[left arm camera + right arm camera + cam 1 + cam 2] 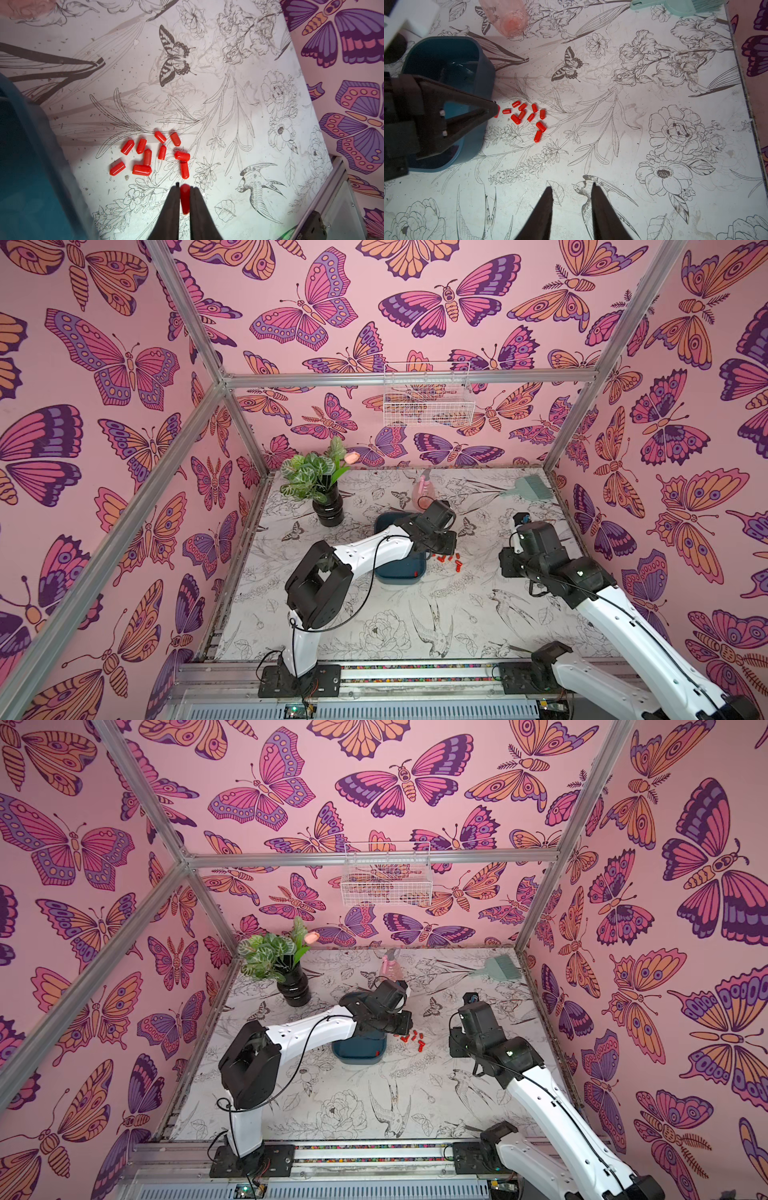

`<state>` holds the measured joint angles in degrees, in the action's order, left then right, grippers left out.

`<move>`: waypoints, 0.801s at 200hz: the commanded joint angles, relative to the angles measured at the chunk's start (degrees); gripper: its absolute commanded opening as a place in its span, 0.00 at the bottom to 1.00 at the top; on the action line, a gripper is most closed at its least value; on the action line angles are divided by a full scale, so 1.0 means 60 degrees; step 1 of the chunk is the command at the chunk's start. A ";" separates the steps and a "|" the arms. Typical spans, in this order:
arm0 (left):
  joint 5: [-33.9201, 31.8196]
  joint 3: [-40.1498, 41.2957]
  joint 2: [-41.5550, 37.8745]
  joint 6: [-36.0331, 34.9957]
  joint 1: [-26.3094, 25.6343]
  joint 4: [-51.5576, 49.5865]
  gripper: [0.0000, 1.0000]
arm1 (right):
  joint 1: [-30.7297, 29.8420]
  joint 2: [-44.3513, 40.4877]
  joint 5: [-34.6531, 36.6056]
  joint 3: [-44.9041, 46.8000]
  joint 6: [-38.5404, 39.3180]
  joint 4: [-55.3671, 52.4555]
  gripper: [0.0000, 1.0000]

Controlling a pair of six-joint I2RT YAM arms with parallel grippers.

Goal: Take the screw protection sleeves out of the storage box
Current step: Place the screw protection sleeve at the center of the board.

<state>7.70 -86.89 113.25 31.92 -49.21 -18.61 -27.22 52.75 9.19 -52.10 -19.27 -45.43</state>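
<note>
Left wrist view: left gripper (184, 186) pinches one tiny red-orange plastic sleeve (184, 199) above the pile (142, 170) on the counter (228, 145), presumably for release (right gripper (571, 186) spread).

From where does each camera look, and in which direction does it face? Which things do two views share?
Both top views: high above the arm bases, tilted down across the table; left arm and right arm show.
Left wrist: on the left arm, facing down along the left gripper, shut on one sleeve.
Right wrist: on the right arm, facing down past the open, empty right gripper.
Shared: both wrist views show the sleeve pile beside the storage box.
</note>
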 commanded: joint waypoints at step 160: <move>0.0118 -0.0093 0.1582 0.0051 -0.0397 -0.0211 0.16 | 0.0421 0.0054 -0.0433 0.0099 -0.0076 0.0159 0.36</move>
<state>8.16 -88.75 121.64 32.01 -51.35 -18.94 -25.19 52.82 7.20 -51.68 -19.29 -44.99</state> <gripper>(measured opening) 0.152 0.359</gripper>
